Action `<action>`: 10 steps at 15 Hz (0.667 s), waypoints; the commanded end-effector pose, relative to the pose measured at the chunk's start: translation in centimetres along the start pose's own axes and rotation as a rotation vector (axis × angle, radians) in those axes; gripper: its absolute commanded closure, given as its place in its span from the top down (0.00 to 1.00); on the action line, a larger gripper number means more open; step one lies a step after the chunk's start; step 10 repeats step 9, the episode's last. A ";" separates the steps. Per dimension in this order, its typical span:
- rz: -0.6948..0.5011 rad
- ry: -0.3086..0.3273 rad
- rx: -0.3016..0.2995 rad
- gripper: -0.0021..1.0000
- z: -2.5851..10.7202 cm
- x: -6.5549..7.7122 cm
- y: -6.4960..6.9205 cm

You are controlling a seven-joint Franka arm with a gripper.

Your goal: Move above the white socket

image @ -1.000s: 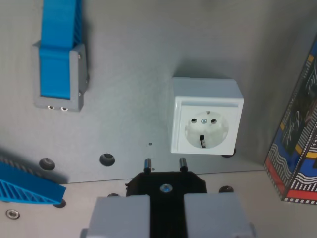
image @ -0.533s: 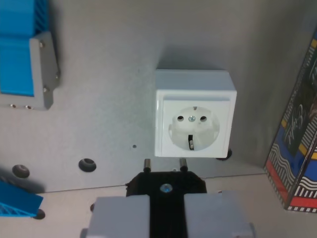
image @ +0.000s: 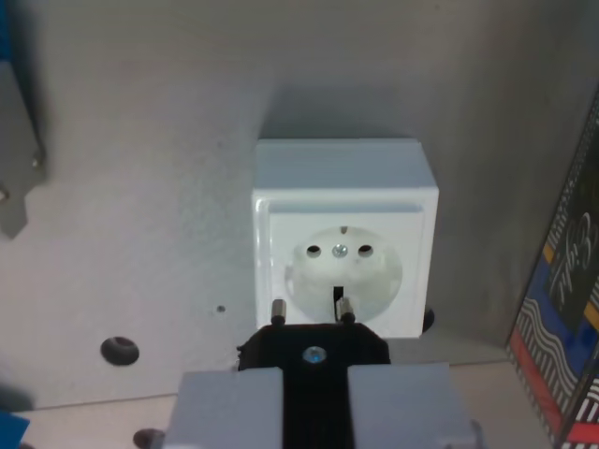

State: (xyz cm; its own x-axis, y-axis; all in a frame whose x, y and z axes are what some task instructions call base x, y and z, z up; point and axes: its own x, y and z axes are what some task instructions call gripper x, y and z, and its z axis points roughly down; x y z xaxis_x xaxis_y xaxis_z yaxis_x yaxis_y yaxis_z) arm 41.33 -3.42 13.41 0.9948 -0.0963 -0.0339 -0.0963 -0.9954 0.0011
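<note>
wrist view | end effector (image: 314, 412) grips black plug (image: 313, 350) | over white socket (image: 344, 238)

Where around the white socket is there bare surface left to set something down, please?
The widest bare patch lies on the wrist view's left, between the white socket and the grey bracket, above the hole. A bare strip runs beyond the socket's far edge. The right is tight against the patterned box; the near side is crowded by the gripper holding the black plug.

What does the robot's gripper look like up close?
The gripper shows two pale grey, blocky fingers side by side at the bottom of the wrist view, with the black plug held between them. No cables or markings show.
</note>
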 end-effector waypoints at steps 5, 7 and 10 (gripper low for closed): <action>-0.001 0.101 0.050 0.00 2.3 -1.2 1.2; -0.001 0.102 0.052 0.00 2.6 -1.4 1.3; -0.001 0.102 0.052 0.00 2.8 -1.6 1.4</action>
